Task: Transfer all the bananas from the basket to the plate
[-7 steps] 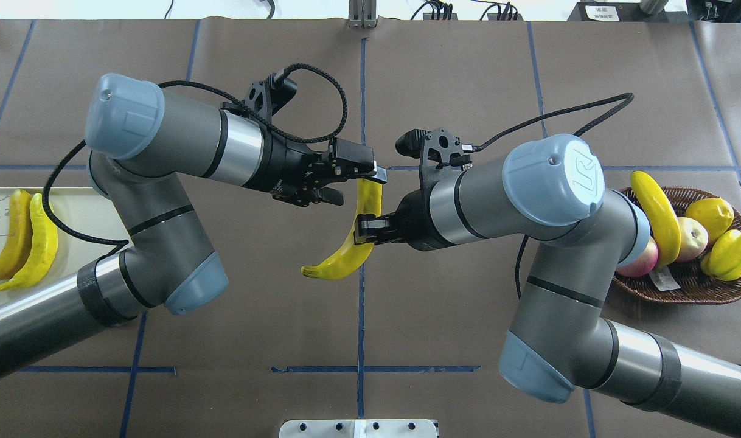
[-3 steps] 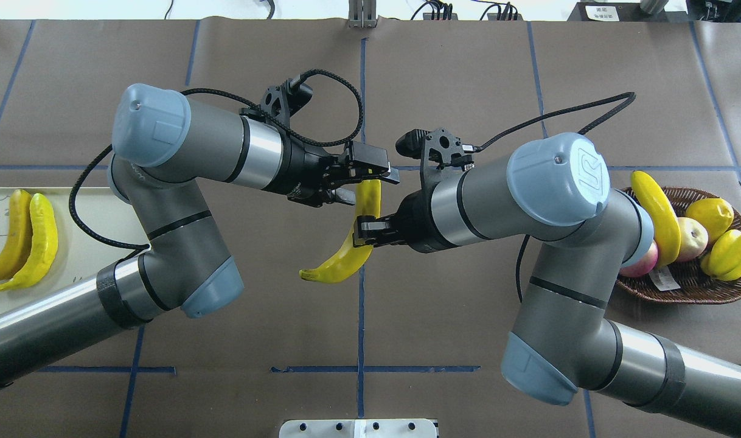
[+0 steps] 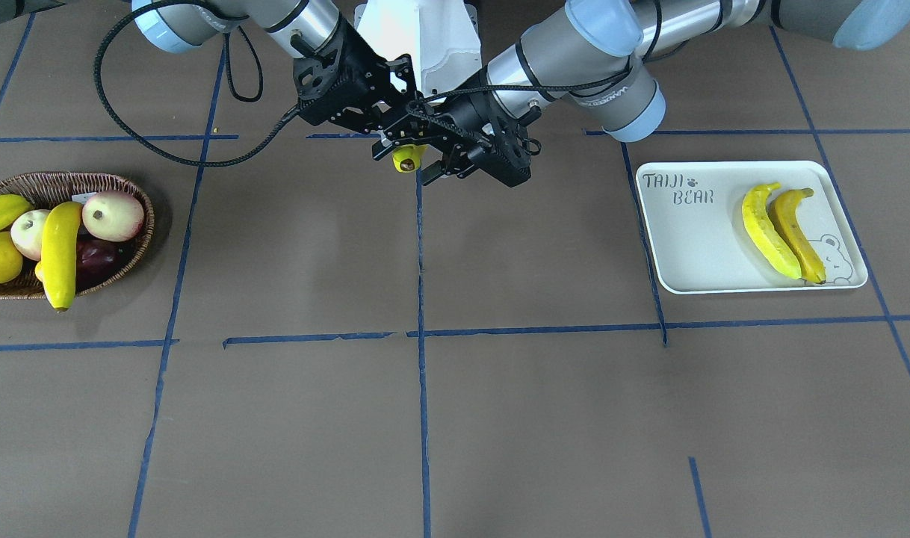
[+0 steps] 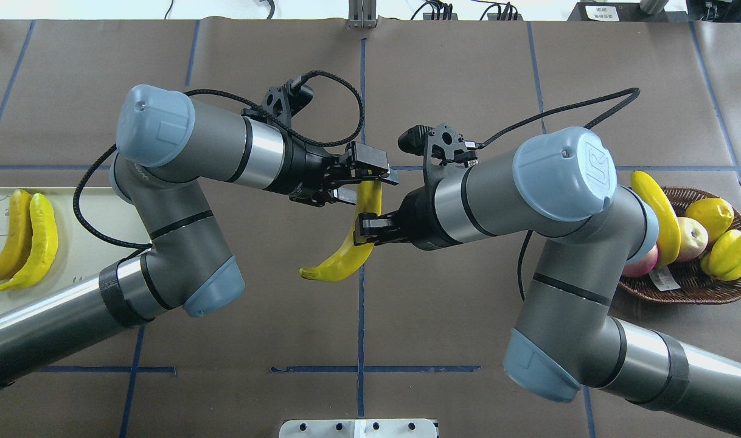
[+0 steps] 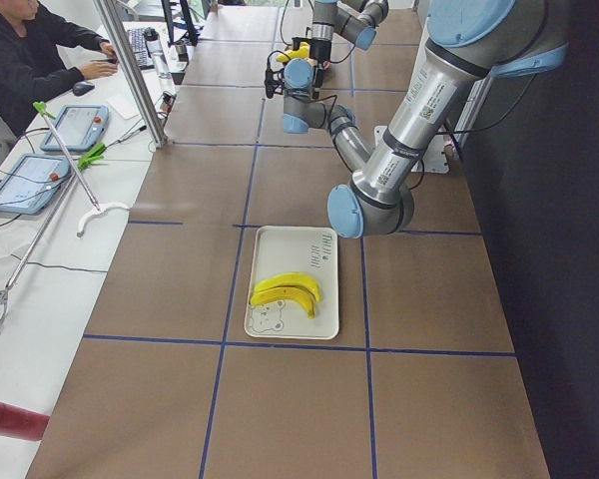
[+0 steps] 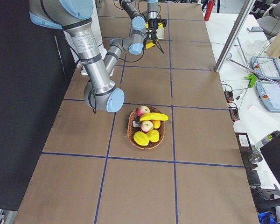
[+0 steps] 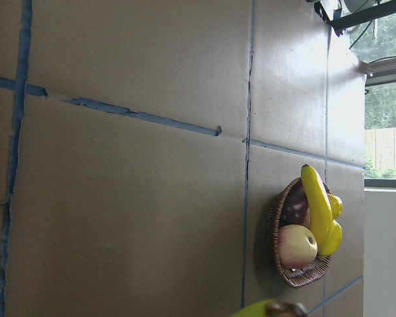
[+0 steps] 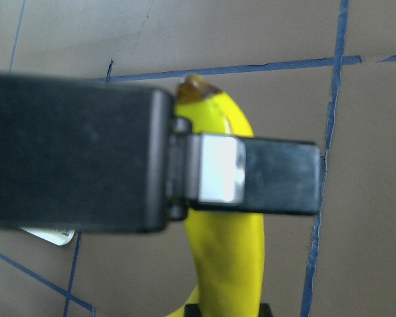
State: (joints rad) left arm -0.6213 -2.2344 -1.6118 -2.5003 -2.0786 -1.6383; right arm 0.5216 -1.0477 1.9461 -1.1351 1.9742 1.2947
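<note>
I'm holding one banana point(image 4: 345, 260) above the middle of the worktop point(image 4: 255, 389), with the right gripper point(image 4: 365, 230) clamping its middle. The left gripper point(image 4: 368, 185) is straddling its top end, jaws apart. Two bananas point(image 3: 767, 230) are lying side by side on the plate point(image 3: 686, 250). A fourth banana point(image 4: 656, 216) is lying across the fruit point(image 4: 728, 254) in the basket point(image 4: 690, 286).
</note>
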